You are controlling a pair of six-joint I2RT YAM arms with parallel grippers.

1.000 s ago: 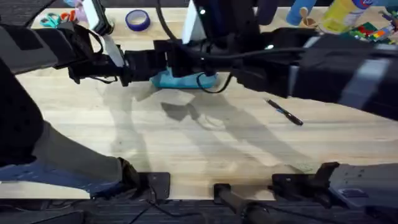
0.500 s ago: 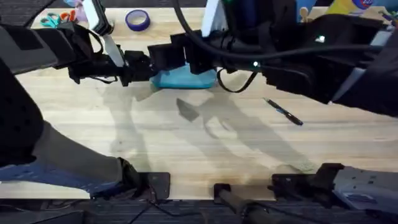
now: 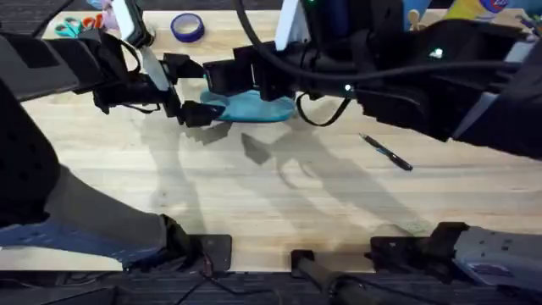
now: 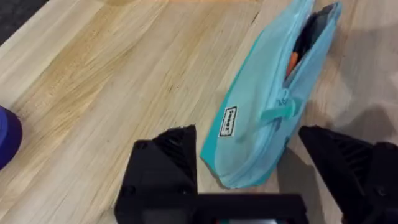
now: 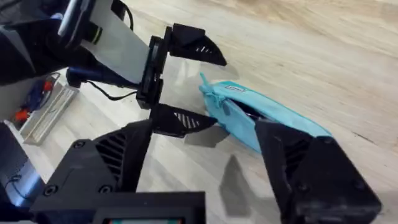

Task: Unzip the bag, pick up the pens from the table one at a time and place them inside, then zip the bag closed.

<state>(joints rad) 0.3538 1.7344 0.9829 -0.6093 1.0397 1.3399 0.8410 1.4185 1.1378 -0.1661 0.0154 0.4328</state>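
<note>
The turquoise bag point(image 3: 254, 108) lies on the table point(image 3: 254, 195) at the back middle. In the left wrist view the bag point(image 4: 258, 118) has its zipper partly open, with dark and orange things showing inside. My left gripper point(image 4: 249, 165) is open, its fingers on either side of the bag's near end, not touching it. My right gripper point(image 5: 211, 168) is open too, hovering over the bag point(image 5: 267, 115) and facing the left gripper point(image 5: 180, 81). One dark pen point(image 3: 388, 152) lies on the table to the right.
A blue tape roll point(image 3: 187, 27) and teal-handled scissors point(image 3: 72, 27) lie at the back left. Bottles point(image 3: 461, 21) and coloured blocks point(image 3: 500, 42) crowd the back right. The right arm point(image 3: 406, 76) spans much of the table's back half.
The left gripper was shut at the bag's left end and has opened. The right arm shifted right and back a second ago, then held still.
</note>
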